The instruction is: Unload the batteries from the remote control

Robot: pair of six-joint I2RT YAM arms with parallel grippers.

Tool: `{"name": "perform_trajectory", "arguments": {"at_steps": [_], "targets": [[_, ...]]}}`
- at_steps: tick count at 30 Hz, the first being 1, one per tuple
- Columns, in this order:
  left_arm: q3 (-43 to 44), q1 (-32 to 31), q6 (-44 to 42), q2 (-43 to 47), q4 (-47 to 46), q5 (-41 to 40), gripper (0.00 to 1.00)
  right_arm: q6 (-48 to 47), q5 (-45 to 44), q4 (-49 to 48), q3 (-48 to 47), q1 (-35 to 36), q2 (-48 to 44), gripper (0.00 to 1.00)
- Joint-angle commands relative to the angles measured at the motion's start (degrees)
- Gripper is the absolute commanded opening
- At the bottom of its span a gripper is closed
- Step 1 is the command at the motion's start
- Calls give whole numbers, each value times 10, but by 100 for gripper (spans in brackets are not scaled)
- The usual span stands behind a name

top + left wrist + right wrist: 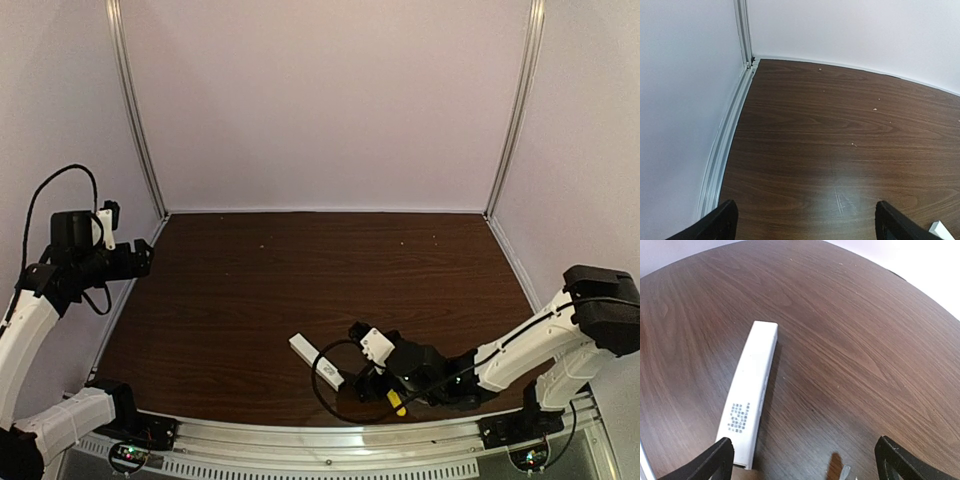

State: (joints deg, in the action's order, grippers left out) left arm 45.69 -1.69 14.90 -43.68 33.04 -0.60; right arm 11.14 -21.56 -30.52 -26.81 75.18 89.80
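White plastic, slim and straight, the remote control (315, 362) lies on the dark wood-grain worktop (300, 270), close to the near edge and about the middle of its width. Seen from overhead, its long axis runs on a slant from far-left to near-right.

The right jaws sit low, just to the right of it, and point toward it. In the right wrist view the remote control (750, 405) runs away from the camera along the left side. Its near end comes down beside the finger (715, 462) at the left of that view, not in the middle of the gap. I judge the coming move needs a small shift leftward to centre it. The right jaws are spread wide and hold nothing.

The left jaws hang raised at the far left edge, well apart from the remote control, with their fingers (715, 225) also wide apart and empty. The right arm is plainly the nearer one.

The upward face is smooth, with a patch of small dark print toward the near end. No open recess shows and no batteries are in sight, so they are probably inside. I cannot tell whether the cover is on. A bit of yellow under the right arm looks like a screwdriver (396, 403) handle.
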Motion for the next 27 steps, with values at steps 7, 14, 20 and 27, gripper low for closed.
{"name": "perform_trajectory", "arguments": {"at_steps": [7,14,20,27], "targets": [[-9,4,-5,15,-20,6,97,-57,-7,-120,7,29,59,99],[-9,4,-6,19,-21,6,97,-61,-7,-134,7,32,79,97],[-10,4,-7,22,-21,6,97,-61,-3,-117,-13,32,101,94],[-11,4,-7,26,-21,6,97,-69,17,-97,-35,32,118,89]]}}
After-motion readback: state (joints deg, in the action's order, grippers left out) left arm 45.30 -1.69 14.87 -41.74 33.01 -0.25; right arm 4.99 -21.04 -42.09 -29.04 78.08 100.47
